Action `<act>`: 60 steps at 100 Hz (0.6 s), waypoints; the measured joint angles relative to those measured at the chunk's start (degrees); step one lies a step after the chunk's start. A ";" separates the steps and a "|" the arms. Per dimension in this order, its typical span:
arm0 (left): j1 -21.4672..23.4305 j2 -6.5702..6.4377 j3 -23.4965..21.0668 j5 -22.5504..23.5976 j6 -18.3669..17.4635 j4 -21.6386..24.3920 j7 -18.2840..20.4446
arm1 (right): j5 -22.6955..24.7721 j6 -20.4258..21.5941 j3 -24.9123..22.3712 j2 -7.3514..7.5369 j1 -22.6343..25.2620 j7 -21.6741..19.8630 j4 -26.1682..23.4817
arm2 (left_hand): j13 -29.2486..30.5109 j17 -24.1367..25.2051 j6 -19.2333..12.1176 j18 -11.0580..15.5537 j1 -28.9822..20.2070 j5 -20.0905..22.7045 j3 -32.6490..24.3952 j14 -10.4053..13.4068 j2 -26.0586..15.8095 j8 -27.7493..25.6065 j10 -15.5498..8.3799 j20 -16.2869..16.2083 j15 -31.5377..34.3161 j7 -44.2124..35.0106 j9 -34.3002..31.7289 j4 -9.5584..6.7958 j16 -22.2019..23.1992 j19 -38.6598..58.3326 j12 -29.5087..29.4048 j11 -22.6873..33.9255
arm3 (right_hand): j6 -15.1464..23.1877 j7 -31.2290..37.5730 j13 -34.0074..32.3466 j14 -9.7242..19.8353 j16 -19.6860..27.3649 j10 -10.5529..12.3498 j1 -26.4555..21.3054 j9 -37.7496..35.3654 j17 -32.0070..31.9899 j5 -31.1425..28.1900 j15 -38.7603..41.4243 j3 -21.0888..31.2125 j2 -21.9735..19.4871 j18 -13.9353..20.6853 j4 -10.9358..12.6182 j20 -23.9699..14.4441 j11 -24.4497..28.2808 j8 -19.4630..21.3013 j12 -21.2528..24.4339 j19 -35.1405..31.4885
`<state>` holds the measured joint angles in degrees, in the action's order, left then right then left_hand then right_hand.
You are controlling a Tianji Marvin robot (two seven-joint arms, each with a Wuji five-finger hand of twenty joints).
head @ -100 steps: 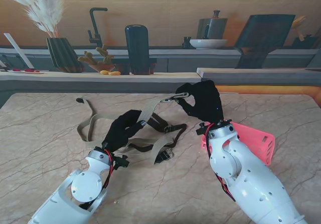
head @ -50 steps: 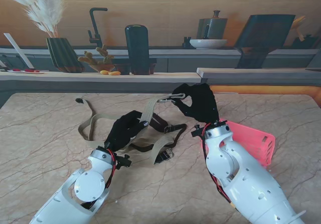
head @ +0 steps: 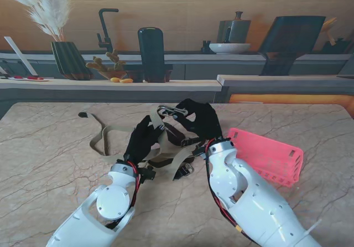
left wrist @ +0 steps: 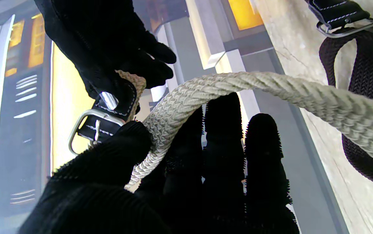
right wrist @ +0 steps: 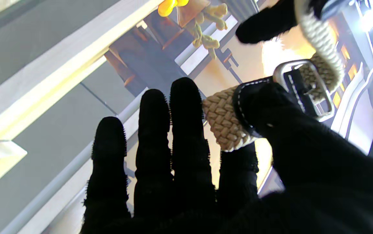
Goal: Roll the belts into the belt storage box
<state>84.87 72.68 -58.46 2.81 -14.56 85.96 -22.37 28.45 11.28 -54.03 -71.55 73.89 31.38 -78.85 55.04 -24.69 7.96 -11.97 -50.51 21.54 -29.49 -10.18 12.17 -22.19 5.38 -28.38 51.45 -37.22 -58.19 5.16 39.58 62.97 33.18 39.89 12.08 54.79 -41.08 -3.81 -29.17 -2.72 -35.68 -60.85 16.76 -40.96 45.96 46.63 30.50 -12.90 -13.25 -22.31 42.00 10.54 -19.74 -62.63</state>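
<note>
**Stand view: both hands on the tan belt, buckle end raised**

Stand view has the right hand [head: 200, 119] pinching the buckle [head: 170, 112] end of the tan belt [head: 108, 130], lifted off the surface [head: 44, 164]. Right wrist view confirms it: thumb clamped on the black leather tab beside the metal frame, index finger backing the belt, the other three fingers [right wrist: 181, 130] straight and spread, carrying nothing.

Left hand [head: 141, 139] sits just beside it, on the same belt. Left wrist view shows the braid running between thumb and fingers [left wrist: 222, 136]. Looks like a loose guiding hold, not a hard clamp.

The tan belt's tail loops off to the left on the surface, slack and curled. Dark belt [head: 185, 142] lies under and between the hands, tangled with the tan one. Pink box [head: 271, 158] is to the right, near the right forearm; no belt shows in it.

Handling, my read:
- Woven braid is light, floppy and stretchy. It won't hold a coil unless kept under tension.
- Texture gives the gloves good grip; slipping looks unlikely.
- Buckle and leather tab are the only stiff parts. Best core for the roll, best pinch point.
- The dark belt's strap may get dragged along with the tan tail.
</note>
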 measured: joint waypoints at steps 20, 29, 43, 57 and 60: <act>-0.81 0.62 0.21 1.77 0.47 -1.08 -1.27 | -4.22 -0.05 2.24 -1.03 -0.69 -1.74 1.17 | 0.04 0.07 0.20 0.04 1.88 -1.64 -1.02 0.06 0.00 -0.01 -0.27 0.70 0.00 0.49 0.62 -0.01 -0.49 -0.77 -1.92 1.59 | -0.79 0.00 0.00 0.01 -0.03 0.00 0.01 0.00 0.00 -0.48 0.00 0.00 0.00 0.00 0.00 0.01 0.00 0.14 -0.10 0.00; -1.21 0.63 0.45 3.88 0.86 -1.72 -1.92 | -4.85 -0.10 2.95 -1.39 -0.86 -2.06 1.57 | -4.64 3.75 0.64 0.04 6.00 -3.78 -1.50 0.07 0.04 0.89 -1.37 0.74 -2.93 2.87 5.82 -0.01 -0.55 -2.89 -1.92 2.15 | -0.99 0.00 0.00 0.02 -0.05 0.00 0.02 0.00 0.00 -0.55 0.00 0.00 0.00 0.00 -0.01 0.01 0.00 0.22 -0.13 0.00; -1.81 0.63 0.69 5.18 1.16 -2.77 -2.12 | -5.88 -0.19 3.26 -1.80 -0.88 -2.24 1.74 | -17.02 11.13 0.51 -0.03 11.97 -7.98 -2.82 0.07 2.18 2.77 -0.07 1.31 -11.76 5.19 20.83 -0.63 -2.64 -7.55 -5.96 -6.48 | -1.22 0.00 0.00 0.03 -0.08 0.02 0.03 0.00 0.00 -0.59 -0.01 0.00 -0.02 0.00 -0.01 0.01 -0.01 0.49 -0.15 0.00; -1.97 0.57 0.95 4.37 0.77 -3.05 -1.92 | -8.05 -0.40 3.47 -1.93 -0.87 -2.99 1.68 | -24.55 15.25 -0.30 0.31 12.61 -8.93 -2.93 0.07 2.18 2.82 1.33 2.58 -17.81 5.80 29.23 -0.76 -5.44 -11.27 -8.42 -11.57 | -1.42 0.00 0.00 0.05 -0.09 0.02 0.06 0.00 0.00 -0.60 -0.10 0.48 -0.05 0.00 -0.01 0.01 -0.03 0.68 -0.22 0.00; -2.02 0.54 1.08 4.34 0.60 -3.14 -1.85 | -8.49 -0.49 3.58 -1.95 -0.87 -3.13 1.68 | -26.03 15.88 -0.81 0.69 13.15 -8.93 -3.60 0.07 2.18 2.82 1.36 2.83 -19.61 5.82 30.72 -0.82 -6.12 -12.94 -8.99 -12.66 | -1.67 0.00 0.00 0.06 -0.09 0.02 0.07 0.00 0.00 -0.60 -0.54 0.75 -0.07 0.00 -0.01 0.01 -0.15 0.71 -0.23 0.00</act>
<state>82.85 73.22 -57.38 7.15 -13.97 82.82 -24.22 19.96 10.79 -50.45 -73.50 73.02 28.25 -77.17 29.00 -8.81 7.14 -11.28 -37.36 12.61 -33.09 -10.11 14.35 -19.37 6.74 -25.55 31.84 -31.40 -27.46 4.33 33.46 50.03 24.19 27.23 10.41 54.79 -41.08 -3.75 -29.26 -2.70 -35.61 -60.84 16.76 -41.55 45.41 47.38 30.43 -12.90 -13.26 -22.30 41.85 11.25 -19.97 -62.63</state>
